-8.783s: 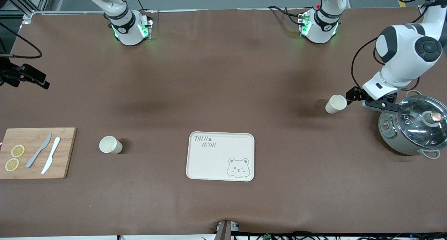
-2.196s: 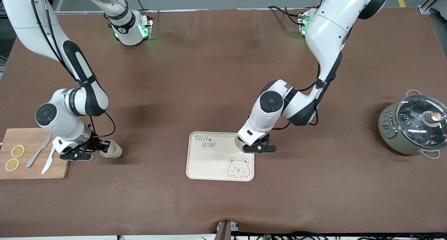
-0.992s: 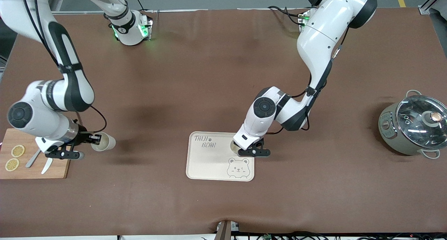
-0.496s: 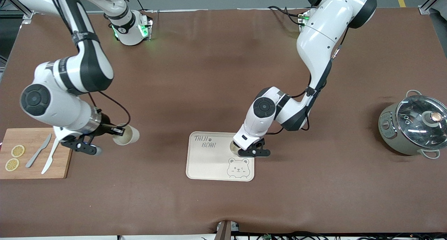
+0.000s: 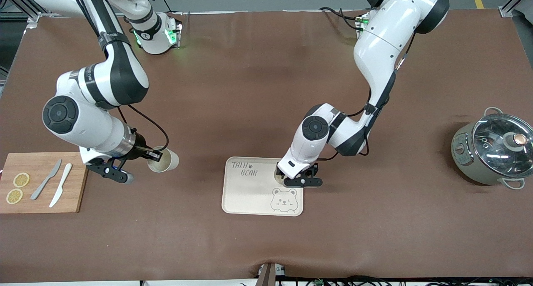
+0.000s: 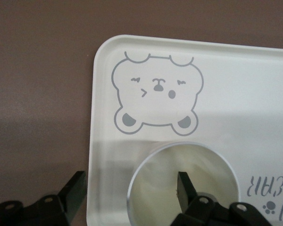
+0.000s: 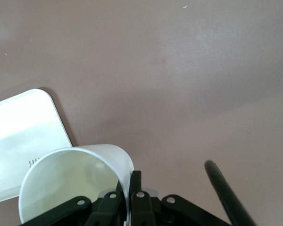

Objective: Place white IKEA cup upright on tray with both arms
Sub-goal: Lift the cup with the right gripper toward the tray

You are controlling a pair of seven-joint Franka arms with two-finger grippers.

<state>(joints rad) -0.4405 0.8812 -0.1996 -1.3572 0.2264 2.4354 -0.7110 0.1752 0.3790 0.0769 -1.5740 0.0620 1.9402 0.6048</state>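
One white cup [image 5: 278, 175] stands upright on the cream tray [image 5: 250, 194], at the edge toward the left arm's end, above the bear drawing. My left gripper [image 5: 292, 179] is open around that cup's wall. In the left wrist view one finger is inside the cup [image 6: 198, 162] and the other is outside past the tray's [image 6: 236, 94] edge, with the left gripper [image 6: 129, 182] astride the rim. My right gripper [image 5: 153, 156] is shut on the rim of a second white cup [image 5: 164, 161], held tilted over the table between the cutting board and the tray. The right wrist view shows this right gripper [image 7: 130, 188], the second cup [image 7: 75, 181] and a tray corner [image 7: 19, 136].
A wooden cutting board [image 5: 77, 182] with two lemon slices [image 5: 17, 188] and two knives [image 5: 54, 185] lies at the right arm's end. A grey pot with a glass lid [image 5: 495, 150] stands at the left arm's end.
My right gripper has lifted its cup from beside the cutting board and carried it toward the tray. My left gripper has brought its cup from beside the pot onto the tray.
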